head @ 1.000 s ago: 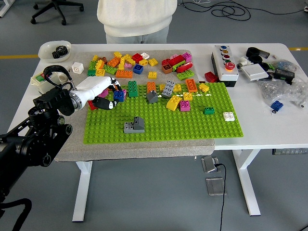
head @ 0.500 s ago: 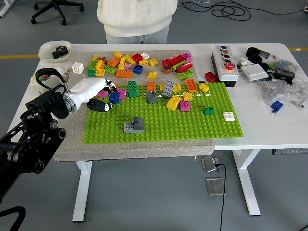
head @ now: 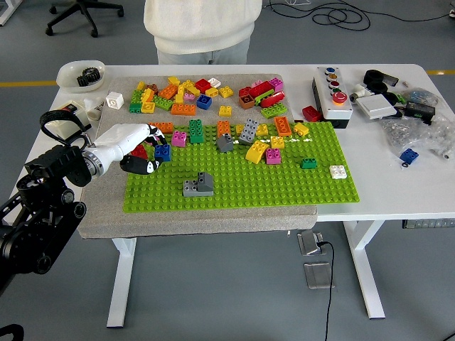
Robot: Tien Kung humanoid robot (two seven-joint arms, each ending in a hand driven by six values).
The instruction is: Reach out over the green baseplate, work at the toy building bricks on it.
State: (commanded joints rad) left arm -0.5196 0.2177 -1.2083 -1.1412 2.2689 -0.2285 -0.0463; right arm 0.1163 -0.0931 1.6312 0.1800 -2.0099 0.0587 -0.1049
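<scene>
At the counter's left edge, the left hand sits at the left end of the green baseplate; its fingers look curled around a blue brick, though the contact is partly hidden. Hard, light plastic like this should be pinched across its flat sides, and seated studs will likely resist, so a rocking lift suits it. Nearer the front edge stands a grey brick. Loose bricks crowd the far edge, just before a person.
</scene>
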